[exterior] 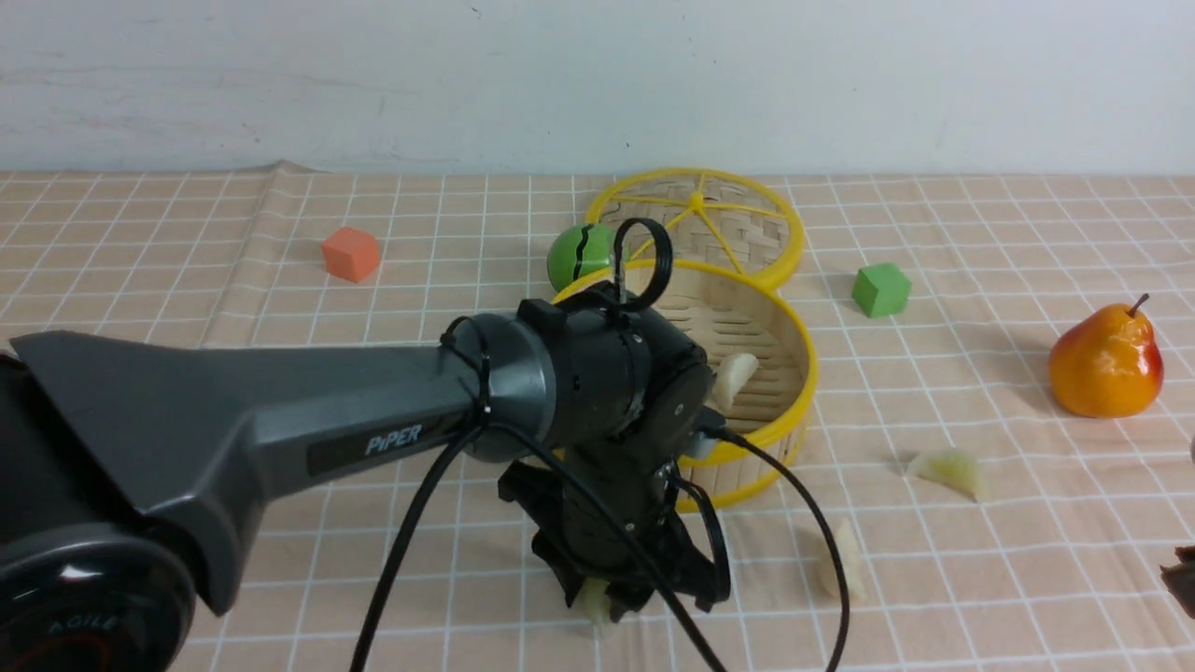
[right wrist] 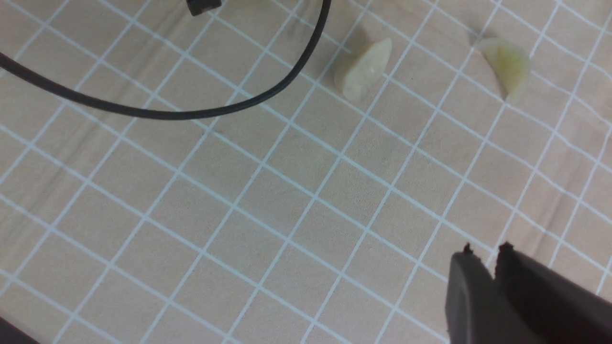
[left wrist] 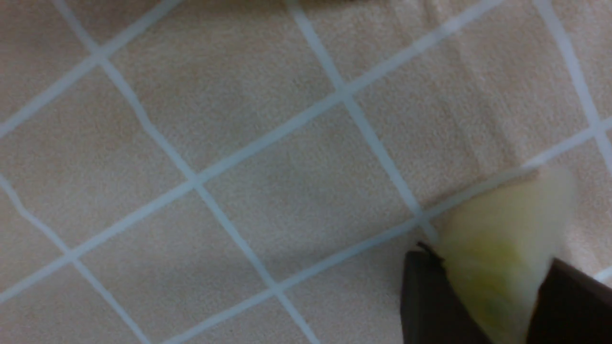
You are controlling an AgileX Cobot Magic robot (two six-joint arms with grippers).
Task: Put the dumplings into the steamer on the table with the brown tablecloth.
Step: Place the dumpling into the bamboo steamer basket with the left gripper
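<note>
Front view: the left arm [exterior: 280, 429] reaches across the surface [exterior: 140, 233] and points its left fingers [exterior: 691, 574] straight down just in front of the steamer [exterior: 805, 373]. A pale dumpling [exterior: 595, 602] peeks out between them, low by the brown cloth [exterior: 934, 597]. The spot looks well chosen, since the carry to the basket is short. One steamed dumpling [exterior: 735, 373] lies inside the steamer. A far dumpling [exterior: 950, 469] and a near dumpling [exterior: 840, 560] wait on the cloth to its right. The lid [exterior: 700, 219] lies behind the steamer, leaving it open on top. Only a dark tip of the right fingers [exterior: 1181, 579] shows at the edge.

Left wrist view: this settles what the arm hides in front. The left fingers [left wrist: 425, 301] are closing on the dumpling [left wrist: 507, 215], one on each side. Whether it has left the cloth I cannot tell.

Right wrist view: the right fingers [right wrist: 468, 286] stand almost together with nothing between them, well apart from the two loose dumplings [right wrist: 366, 71] [right wrist: 509, 64]. I judge this side is waiting its turn.
</note>
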